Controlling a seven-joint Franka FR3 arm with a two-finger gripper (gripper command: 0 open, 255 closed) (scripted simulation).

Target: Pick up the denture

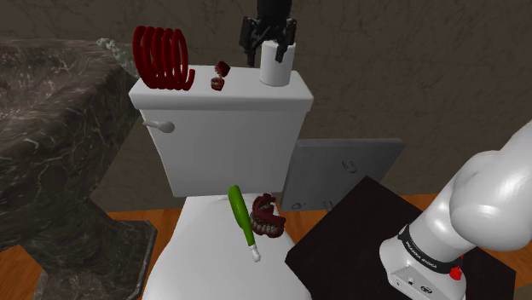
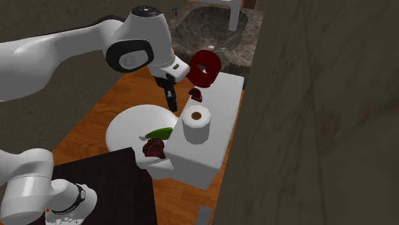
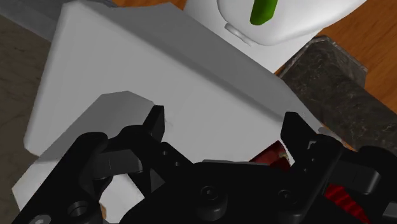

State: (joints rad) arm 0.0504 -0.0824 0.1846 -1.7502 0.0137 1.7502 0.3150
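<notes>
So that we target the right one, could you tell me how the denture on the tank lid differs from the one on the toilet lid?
The tank-lid denture looks smaller than the seat-lid denture. The tank-lid denture lies between the red coil and the toilet roll; the seat-lid denture lies beside a green toothbrush. Both are dark red.
</notes>
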